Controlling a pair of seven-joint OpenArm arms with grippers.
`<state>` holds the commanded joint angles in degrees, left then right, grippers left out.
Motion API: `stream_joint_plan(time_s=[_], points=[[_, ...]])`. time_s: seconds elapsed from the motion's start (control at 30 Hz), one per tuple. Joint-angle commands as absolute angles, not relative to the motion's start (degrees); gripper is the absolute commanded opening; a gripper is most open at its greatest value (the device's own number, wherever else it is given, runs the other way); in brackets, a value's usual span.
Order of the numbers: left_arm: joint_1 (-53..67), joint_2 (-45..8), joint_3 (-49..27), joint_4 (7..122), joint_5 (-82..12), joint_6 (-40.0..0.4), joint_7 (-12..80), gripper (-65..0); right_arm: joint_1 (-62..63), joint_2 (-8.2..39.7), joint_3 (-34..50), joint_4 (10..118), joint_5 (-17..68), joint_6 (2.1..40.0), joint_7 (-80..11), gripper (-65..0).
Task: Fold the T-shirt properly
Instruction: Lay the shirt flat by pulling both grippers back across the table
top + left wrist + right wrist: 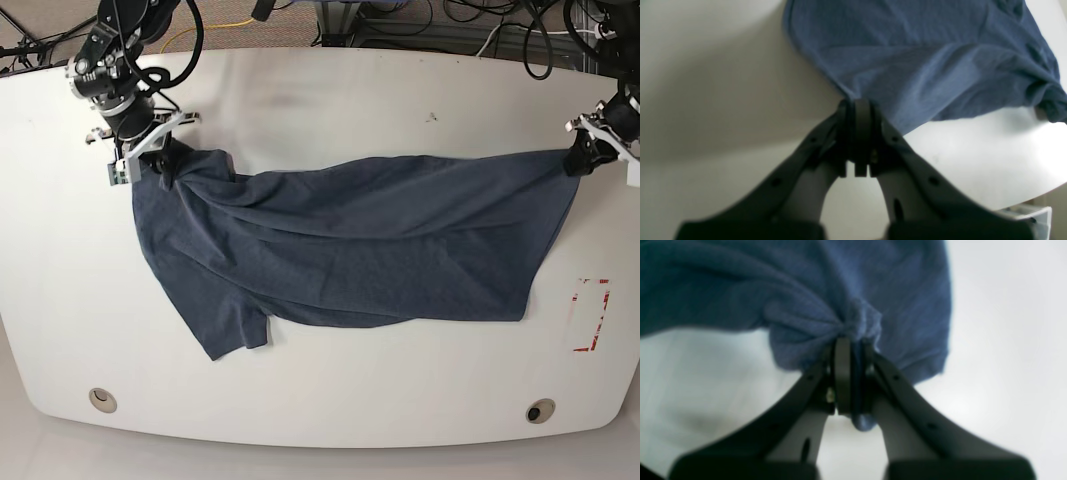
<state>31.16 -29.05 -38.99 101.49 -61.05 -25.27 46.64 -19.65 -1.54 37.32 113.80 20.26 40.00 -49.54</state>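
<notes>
Both grippers, left gripper [858, 106] and right gripper [848, 343], have dark curved fingers (small screw holes), black cabled arms.

The T-shirt [350, 250] stretches across the white table [320, 400] — each gripper pinching a corner.

The T-shirt [350, 240] lies spread across the middle of the bench [320, 400] — the right hand [165, 158] at its base-view left end, the left hand [582, 158] at its opposite end.

A white counter [330, 90] carries the T-shirt [350, 250], spread across its middle. Right of the T-shirt lies a red mark [592, 315]; below it, 2 round holes.
</notes>
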Motion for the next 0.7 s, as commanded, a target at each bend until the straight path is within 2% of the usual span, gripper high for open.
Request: stream_joint_plan(time_s=[0.17,0.3,0.7], points=[[32.5,-29.0,-43.9,101.5,-56.9,-30.3,46.6,-65.0,-24.6,-0.7,35.3,113.2,22.9,40.0,-50.6,-65.0],[32.2,-27.5,-47.8,101.6,-53.9,-32.4,46.6,-65.0,-26.1,0.6,35.0,110.5,27.6,40.0,-50.8,-65.0],[30.0,-27.4,-47.8,101.2,-53.3,-32.6,46.6,-65.0,-24.4,15.5,34.9,97.3,45.3,40.0,-64.0,-64.8]])
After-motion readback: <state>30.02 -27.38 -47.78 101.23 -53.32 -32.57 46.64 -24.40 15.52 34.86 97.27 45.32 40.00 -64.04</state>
